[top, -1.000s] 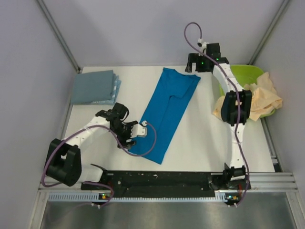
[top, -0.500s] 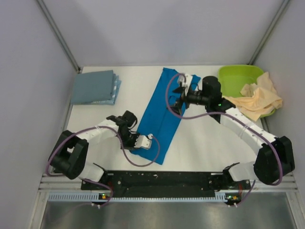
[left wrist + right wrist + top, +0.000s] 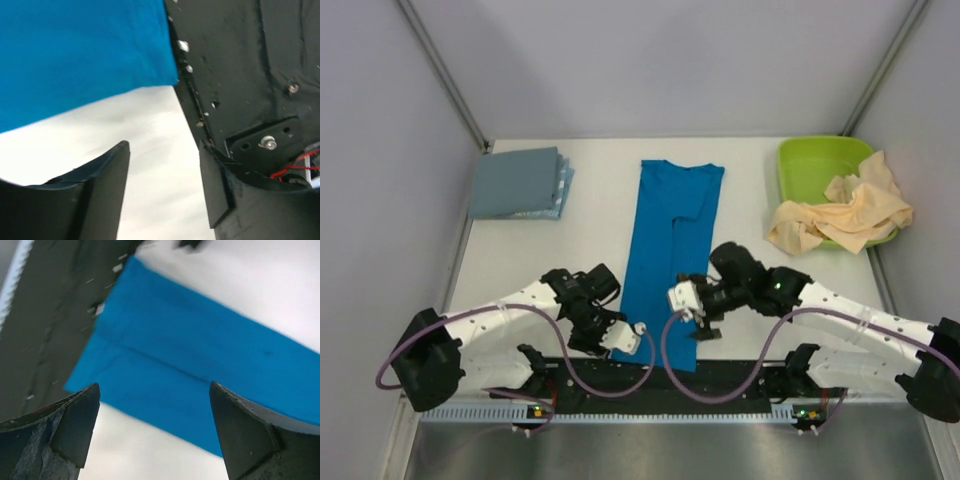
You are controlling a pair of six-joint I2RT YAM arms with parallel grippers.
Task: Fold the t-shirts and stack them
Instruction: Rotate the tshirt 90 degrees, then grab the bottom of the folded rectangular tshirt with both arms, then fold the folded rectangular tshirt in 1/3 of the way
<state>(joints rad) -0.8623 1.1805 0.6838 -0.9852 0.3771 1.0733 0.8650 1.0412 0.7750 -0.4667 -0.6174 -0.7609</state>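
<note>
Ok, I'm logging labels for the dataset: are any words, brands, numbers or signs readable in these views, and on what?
None can be read.
The blue t-shirt, the grey-blue folded stack, the cream t-shirt and the green tub show no print.
The black rail shows no legible marks.

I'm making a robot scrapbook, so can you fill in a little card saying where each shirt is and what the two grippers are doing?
bright blue cloth t-shirt: folded into a long strip, lying flat in the middle
dull grey-blue folded shirts: stacked, far left corner
pale cream-peach cloth shirt: crumpled, draped over the lime-green plastic tub
left gripper: open, empty, beside the blue shirt's near end
right gripper: open, empty, above the blue shirt's near end
</note>
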